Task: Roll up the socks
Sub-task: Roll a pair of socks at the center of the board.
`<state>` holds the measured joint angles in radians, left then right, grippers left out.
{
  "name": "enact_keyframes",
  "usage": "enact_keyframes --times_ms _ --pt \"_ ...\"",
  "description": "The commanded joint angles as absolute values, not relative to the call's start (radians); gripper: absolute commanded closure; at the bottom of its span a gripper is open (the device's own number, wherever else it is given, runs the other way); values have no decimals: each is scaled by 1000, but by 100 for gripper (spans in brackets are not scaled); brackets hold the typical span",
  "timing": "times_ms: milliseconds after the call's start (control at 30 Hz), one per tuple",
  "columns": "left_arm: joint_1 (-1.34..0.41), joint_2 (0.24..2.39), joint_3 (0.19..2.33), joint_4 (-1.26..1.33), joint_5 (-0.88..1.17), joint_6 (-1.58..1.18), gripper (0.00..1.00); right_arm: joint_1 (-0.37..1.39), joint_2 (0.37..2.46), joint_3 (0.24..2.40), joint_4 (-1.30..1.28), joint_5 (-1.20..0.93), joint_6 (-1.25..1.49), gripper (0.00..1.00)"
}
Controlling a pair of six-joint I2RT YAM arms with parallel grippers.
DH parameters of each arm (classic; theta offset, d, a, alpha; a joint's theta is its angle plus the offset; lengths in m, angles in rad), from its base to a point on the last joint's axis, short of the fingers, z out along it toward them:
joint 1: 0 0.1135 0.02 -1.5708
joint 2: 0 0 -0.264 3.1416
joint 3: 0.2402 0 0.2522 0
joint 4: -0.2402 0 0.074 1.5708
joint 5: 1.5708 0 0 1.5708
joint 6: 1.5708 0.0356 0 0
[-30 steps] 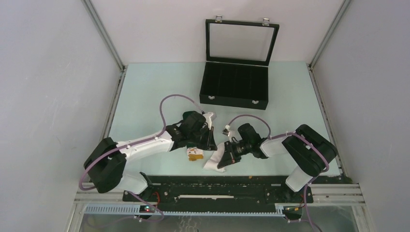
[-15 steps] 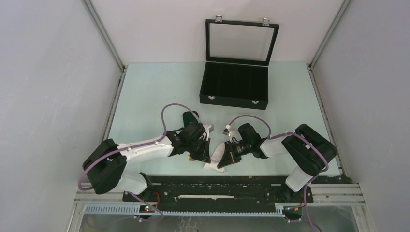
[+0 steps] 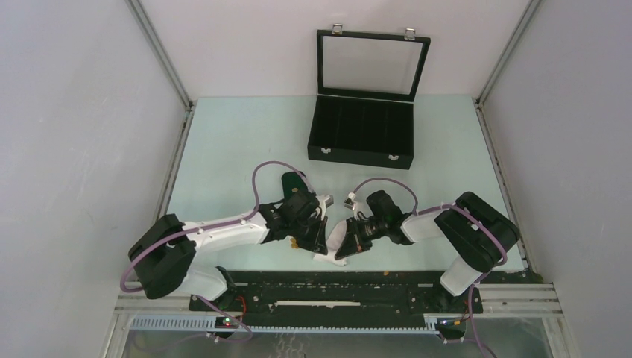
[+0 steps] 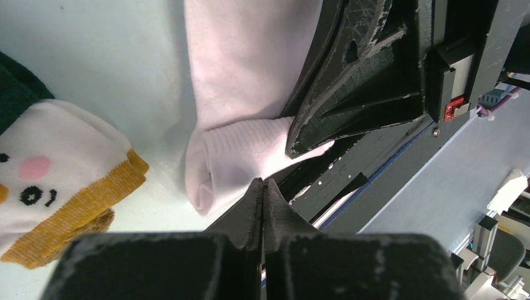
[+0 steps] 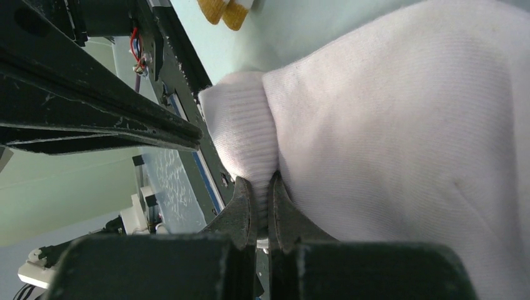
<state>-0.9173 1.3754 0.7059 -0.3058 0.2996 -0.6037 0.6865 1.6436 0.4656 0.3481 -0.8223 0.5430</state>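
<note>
Table (image 3: 223, 142), one, mint green, stretching away beyond both grippers. One black case (image 3: 361, 134) well beyond the grippers at the far side, glass lid standing open. Two arms: left arm (image 3: 216, 231) and right arm (image 3: 462, 224), both reaching in toward the middle near edge, wrists almost meeting.

Two socks. White sock (image 5: 406, 125) lies flat under and between the two grippers, its ribbed end folded back on itself into a short roll right at the fingertips. In the overhead view only a small white corner of it shows below the grippers. Green sock (image 4: 56, 175) lies just to the side of the left gripper's tips, apart from the white sock with bare table between. It shows a dark green body, a white end with a pink cheek and a black eye, and an orange band at the edge.

Two grippers. Left gripper (image 4: 262, 184) has its fingers pressed together, tips right at the folded end of the white sock. Can't tell if any fabric is caught there. Right gripper (image 5: 259, 187) is pinching the white sock at the ribbed fold, with a thin layer of fabric between its fingertips. The two grippers sit just beside each other, tips pointing at the same fold.
</note>
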Motion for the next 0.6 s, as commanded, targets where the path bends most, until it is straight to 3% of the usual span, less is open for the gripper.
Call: enact_keyframes --times_ms 0,467,567 --pt "-930 1397 743 -261 303 -609 100 706 1679 423 195 -619 512 100" --pt "-936 1495 721 -243 210 -617 100 719 1671 423 184 -601 518 100" --pt "-940 1503 715 -244 205 -616 100 719 1658 425 190 -608 518 94"
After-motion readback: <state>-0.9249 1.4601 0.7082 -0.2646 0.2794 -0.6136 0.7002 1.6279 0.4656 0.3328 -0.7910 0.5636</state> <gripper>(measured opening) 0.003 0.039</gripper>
